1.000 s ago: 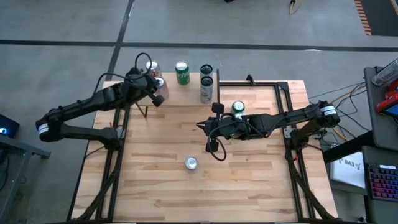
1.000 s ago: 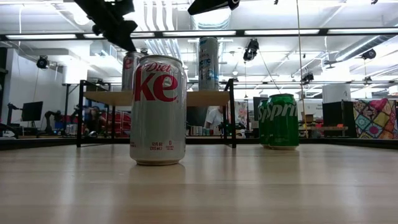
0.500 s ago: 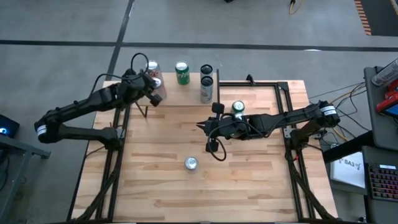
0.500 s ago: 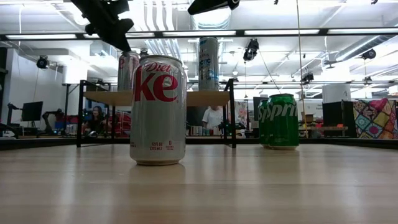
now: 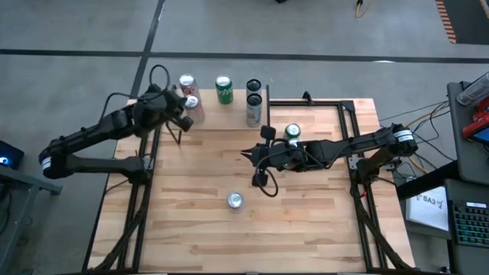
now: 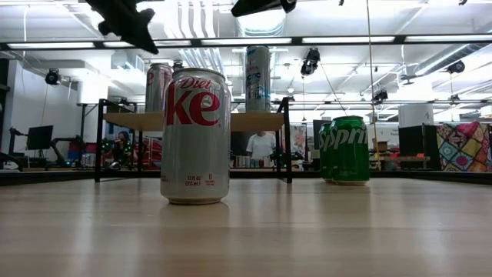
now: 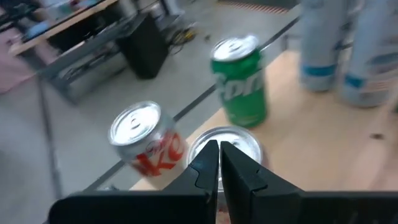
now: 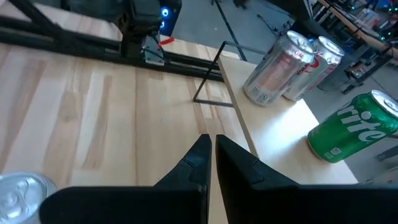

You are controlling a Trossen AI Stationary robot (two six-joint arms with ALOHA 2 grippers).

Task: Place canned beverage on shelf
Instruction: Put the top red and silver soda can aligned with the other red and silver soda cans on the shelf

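Observation:
The shelf stands at the table's far edge on thin black legs. On it stand two Diet Coke cans, a green Sprite can and two tall pale cans. My left gripper is shut and hovers just left of and above the nearer Coke can, apart from it. My right gripper is shut and hangs over the table's middle, holding nothing. Another Diet Coke can and two more Sprite cans stand on the tabletop.
The shelf's black legs rise from the tabletop. The right arm stretches over the table's right half, close by the Sprite cans on the table. Bare wood lies on the near left of the table.
My left gripper has drawn back from the Coke cans on the shelf toward the table's left edge and risen a little, staying shut. The cans remain upright on the shelf.

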